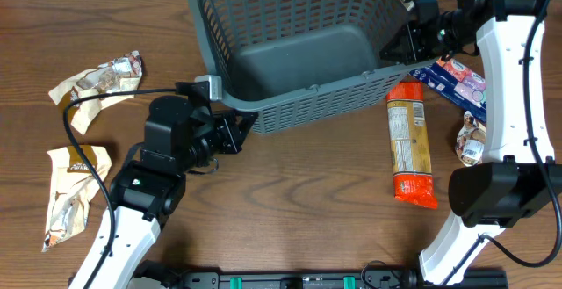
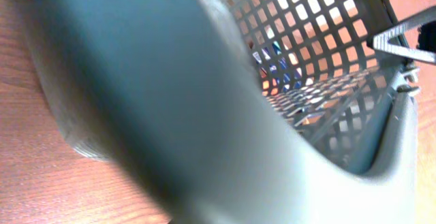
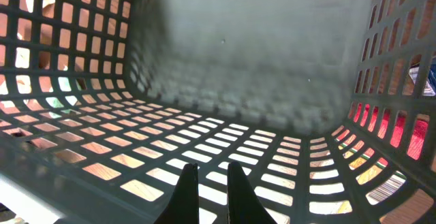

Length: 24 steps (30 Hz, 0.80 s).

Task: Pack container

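Observation:
The container point(image 1: 290, 109), a large dark grey lattice basket, sits tilted at the table's back centre and holds nothing. My left gripper point(image 1: 239, 124) is at its front left corner and looks clamped on the rim. In the left wrist view the blurred rim fills the picture, with lattice wall point(image 2: 327, 67) behind, and my fingers are hidden. My right gripper point(image 1: 406, 47) is at the basket's right wall. In the right wrist view its fingers point(image 3: 212, 173) are nearly closed on the lattice wall, facing the solid floor point(image 3: 259, 40).
A long orange snack packet point(image 1: 411, 153) lies in front of the basket's right end. A blue and pink packet point(image 1: 457, 80) and a small packet point(image 1: 471, 138) lie near the right arm. Two crumpled beige packets point(image 1: 97, 80) point(image 1: 75, 188) lie at the left.

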{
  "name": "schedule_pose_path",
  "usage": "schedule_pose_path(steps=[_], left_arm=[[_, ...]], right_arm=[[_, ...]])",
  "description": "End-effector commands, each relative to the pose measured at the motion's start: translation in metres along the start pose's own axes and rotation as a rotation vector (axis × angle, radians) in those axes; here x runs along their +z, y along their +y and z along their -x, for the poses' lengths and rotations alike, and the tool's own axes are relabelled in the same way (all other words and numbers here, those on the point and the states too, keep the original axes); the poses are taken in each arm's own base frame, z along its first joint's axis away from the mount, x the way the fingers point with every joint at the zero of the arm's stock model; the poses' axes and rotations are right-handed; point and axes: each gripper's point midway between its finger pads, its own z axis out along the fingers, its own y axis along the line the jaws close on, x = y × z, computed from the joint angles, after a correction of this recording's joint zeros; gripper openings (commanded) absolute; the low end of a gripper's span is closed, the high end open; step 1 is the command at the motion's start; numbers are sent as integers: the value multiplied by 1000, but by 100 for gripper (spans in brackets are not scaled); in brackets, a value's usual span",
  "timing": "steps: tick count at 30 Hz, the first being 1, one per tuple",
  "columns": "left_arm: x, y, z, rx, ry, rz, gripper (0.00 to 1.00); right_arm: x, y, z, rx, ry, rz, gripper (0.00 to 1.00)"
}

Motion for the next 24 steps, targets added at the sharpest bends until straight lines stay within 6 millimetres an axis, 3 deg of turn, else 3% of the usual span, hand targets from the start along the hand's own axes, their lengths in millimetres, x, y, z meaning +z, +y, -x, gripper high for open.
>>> schedule_pose_path(steps=[1, 10, 24], left_arm=[[-2, 5, 8, 10, -23, 20, 6], [-4, 7, 17, 12, -56, 18, 6], [-9, 17, 31, -1, -102, 38, 6]], right_arm=[[10, 10, -4, -15, 36, 5, 1], [22, 28, -6, -66, 78, -10, 1], [24, 30, -13, -60, 113, -28, 1]])
